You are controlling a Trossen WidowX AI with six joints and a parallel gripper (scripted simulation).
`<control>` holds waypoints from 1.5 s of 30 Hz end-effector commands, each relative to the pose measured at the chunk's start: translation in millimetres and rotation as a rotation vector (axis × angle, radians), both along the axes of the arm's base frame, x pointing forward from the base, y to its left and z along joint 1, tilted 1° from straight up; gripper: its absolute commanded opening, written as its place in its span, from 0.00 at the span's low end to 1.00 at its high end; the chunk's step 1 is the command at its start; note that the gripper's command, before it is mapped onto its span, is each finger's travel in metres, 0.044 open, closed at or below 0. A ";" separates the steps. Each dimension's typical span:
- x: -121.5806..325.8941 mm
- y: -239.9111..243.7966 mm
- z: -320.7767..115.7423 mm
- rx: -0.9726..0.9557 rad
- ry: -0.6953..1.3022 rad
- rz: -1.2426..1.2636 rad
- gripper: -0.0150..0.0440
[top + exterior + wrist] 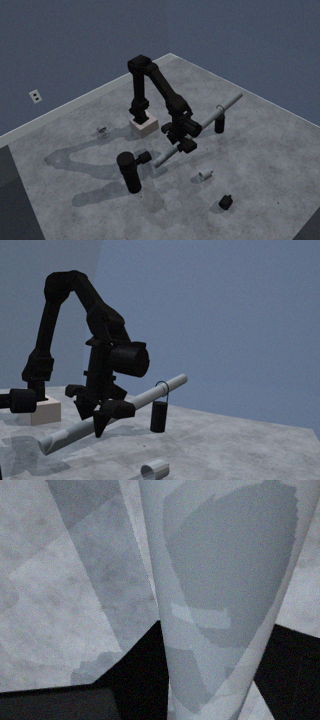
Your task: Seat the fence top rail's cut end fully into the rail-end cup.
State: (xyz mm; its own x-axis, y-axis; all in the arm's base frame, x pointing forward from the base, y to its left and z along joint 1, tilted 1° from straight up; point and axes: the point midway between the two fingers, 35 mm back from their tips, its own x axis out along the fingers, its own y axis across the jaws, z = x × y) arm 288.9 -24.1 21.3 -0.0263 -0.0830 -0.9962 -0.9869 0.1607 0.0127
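Observation:
The grey top rail (211, 117) (152, 396) (220, 580) slopes down from the loop cap on the small black post (219, 125) (158, 418). Its cut end (156, 163) (43, 446) rests low, near the floor. My gripper (177, 146) (90, 422) (197, 623) is shut on the rail's lower half, one finger on each side. The big black post (130, 175) stands at the front left. Its black rail-end cup (144, 157) (21, 400) hangs near the post's top and faces the rail. The cut end lies just right of the cup, outside it.
The arm's base stands on a pale block (148, 127) (45, 411). A short grey tube piece (206, 173) (155, 468) and a small black fitting (225, 202) lie on the floor in front. A light ring fitting (103, 130) lies at the left.

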 end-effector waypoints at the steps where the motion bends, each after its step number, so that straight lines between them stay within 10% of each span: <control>1: 6.1 1.3 18.3 -0.051 -0.010 0.006 0.25; 45: 11.4 -1.6 72.2 -0.217 0.023 0.029 0.25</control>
